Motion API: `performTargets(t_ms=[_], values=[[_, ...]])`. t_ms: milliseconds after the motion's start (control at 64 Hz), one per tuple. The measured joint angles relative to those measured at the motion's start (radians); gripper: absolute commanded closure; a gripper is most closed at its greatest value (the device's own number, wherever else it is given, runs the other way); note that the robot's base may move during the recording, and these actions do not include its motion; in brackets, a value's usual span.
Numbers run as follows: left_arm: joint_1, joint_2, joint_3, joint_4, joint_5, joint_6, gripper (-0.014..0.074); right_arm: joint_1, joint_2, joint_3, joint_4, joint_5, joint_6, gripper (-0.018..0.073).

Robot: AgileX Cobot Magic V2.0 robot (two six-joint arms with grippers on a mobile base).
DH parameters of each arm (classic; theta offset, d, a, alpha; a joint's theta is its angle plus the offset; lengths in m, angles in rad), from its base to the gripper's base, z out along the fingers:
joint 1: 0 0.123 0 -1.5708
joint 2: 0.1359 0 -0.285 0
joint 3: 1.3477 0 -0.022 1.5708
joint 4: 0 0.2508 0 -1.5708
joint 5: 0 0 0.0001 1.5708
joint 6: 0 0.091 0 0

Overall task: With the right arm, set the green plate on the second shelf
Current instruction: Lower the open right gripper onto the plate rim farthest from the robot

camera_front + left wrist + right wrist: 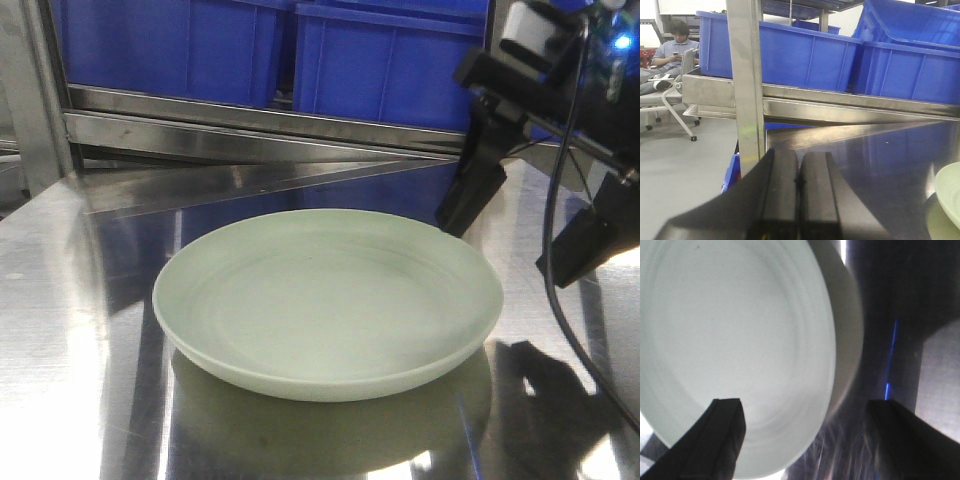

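Steel table, blue bins on shelf behind. Plate flat on table, centre. Right gripper jaws spread wide, empty, over plate's right rim. Left gripper jaws pressed together, empty.

One plate on the surface, two blue bins right behind the plate, and two pincers: right pincer beside the plate, left pincer further off. Oh, and one guy sitting well away from the plate.
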Motion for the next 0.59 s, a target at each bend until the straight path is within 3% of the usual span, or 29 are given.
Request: performTargets(t_ms=[593], values=[[0.000,0.000,0.000,0.000,0.000,0.000,0.0466,0.002,0.093,-0.002,0.000,-0.029,0.000,-0.0009]])
